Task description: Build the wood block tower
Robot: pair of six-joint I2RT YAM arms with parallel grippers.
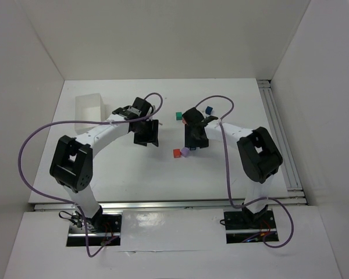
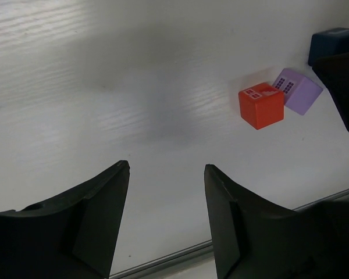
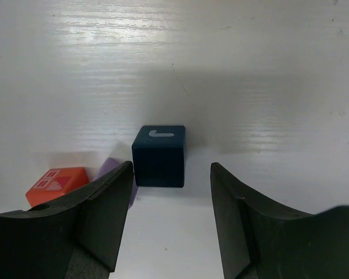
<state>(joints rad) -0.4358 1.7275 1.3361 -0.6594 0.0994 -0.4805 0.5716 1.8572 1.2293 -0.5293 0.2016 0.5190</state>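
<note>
Well outside tray [image 1: 81,108], wood blocks [image 1: 177,153].

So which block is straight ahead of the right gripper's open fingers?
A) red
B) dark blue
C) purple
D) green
B: the right wrist view shows the dark blue block centred ahead of the open right gripper, with the red block off to one side.

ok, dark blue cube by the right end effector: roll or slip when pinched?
Probably won't roll: the dark blue cube sits flat on the table. Square solid faces suggest it's rigid. Smooth paint might let it twist if gripped off-centre.
</note>
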